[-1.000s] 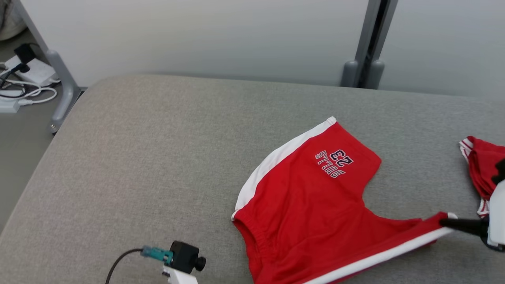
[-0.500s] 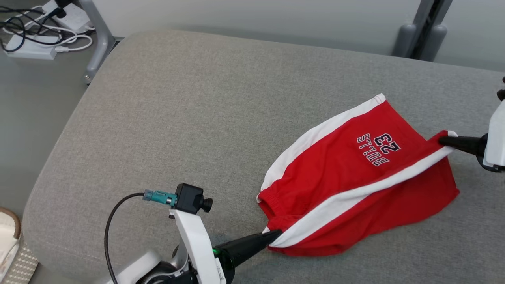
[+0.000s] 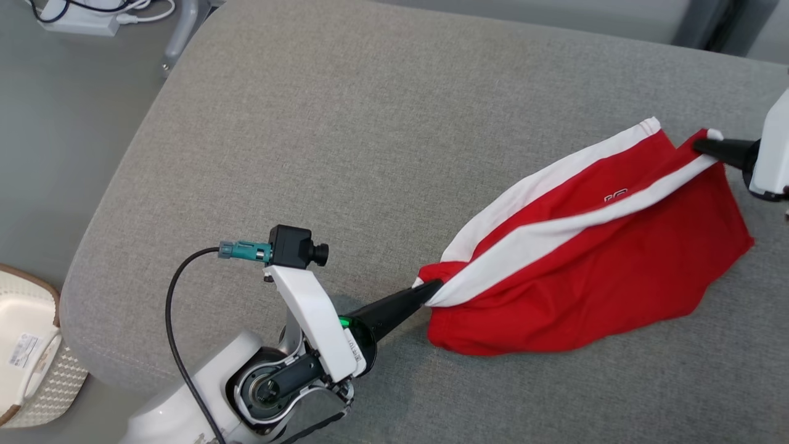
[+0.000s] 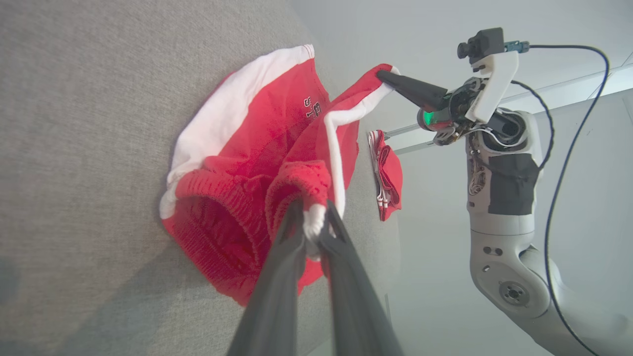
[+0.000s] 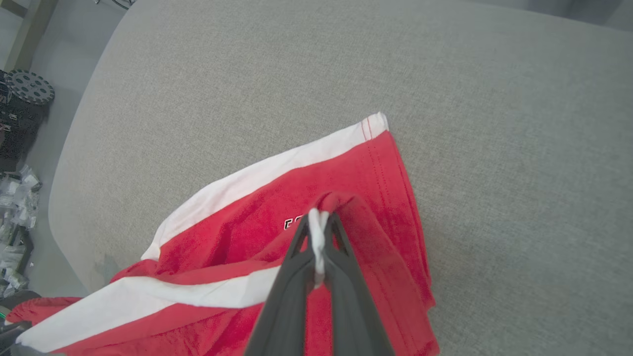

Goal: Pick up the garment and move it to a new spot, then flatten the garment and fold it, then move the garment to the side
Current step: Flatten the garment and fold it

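The garment (image 3: 616, 271) is a pair of red shorts with white side stripes, lying at the right of the grey padded surface (image 3: 370, 123). My left gripper (image 3: 431, 287) is shut on its waistband corner at the near left, seen close up in the left wrist view (image 4: 311, 220). My right gripper (image 3: 703, 145) is shut on the hem corner of one leg at the far right. It holds that leg lifted over the other leg, so the stripe runs taut between both grippers. The right wrist view shows the pinched hem (image 5: 319, 232) above the shorts (image 5: 356, 173), with the print mostly covered.
The surface's rounded left edge drops to the floor, where a pale basket (image 3: 24, 357) stands at the lower left and a power strip with cables (image 3: 80, 18) lies at the upper left. In the left wrist view, another red garment (image 4: 388, 173) lies beyond the shorts.
The head camera has tilted down. My right gripper has carried the leg hem up and across the other leg, covering most of the print. My left gripper has come into view holding the waistband.
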